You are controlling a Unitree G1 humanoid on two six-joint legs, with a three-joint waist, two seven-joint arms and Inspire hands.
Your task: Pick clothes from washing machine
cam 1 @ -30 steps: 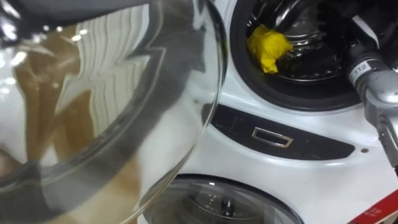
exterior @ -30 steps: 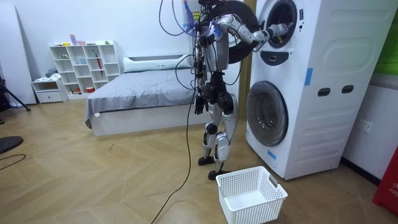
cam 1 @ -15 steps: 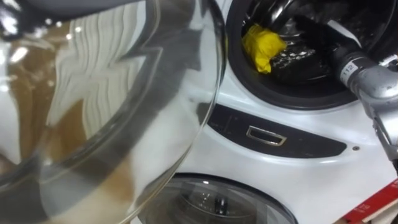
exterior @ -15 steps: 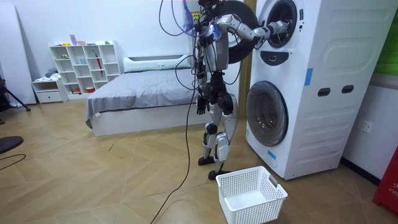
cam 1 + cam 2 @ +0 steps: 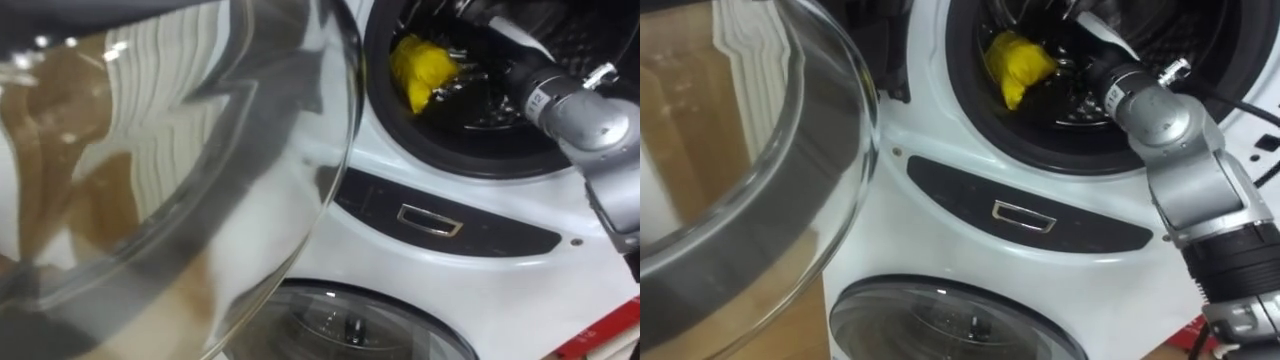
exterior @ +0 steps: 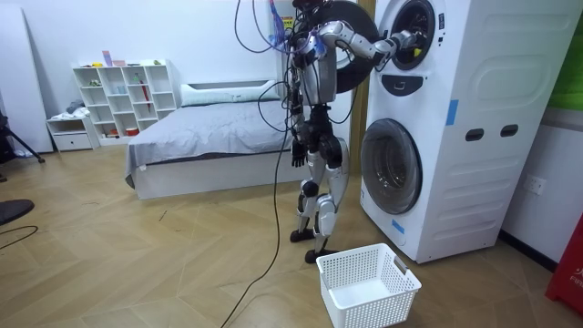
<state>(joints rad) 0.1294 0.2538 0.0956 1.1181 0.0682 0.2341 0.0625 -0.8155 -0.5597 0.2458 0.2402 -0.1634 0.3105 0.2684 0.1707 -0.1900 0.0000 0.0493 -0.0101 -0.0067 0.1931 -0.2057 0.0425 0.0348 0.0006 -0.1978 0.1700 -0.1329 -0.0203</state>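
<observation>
Item: yellow cloth [image 5: 425,68], lying at the left side of the upper drum [image 5: 450,150], not yet out. Right hand [image 5: 470,72] is now deeper inside the drum than a second ago, just beside the cloth; its grip cannot be told. Left hand [image 6: 296,157] hangs well below the drum, so the grasp is probably next.
</observation>
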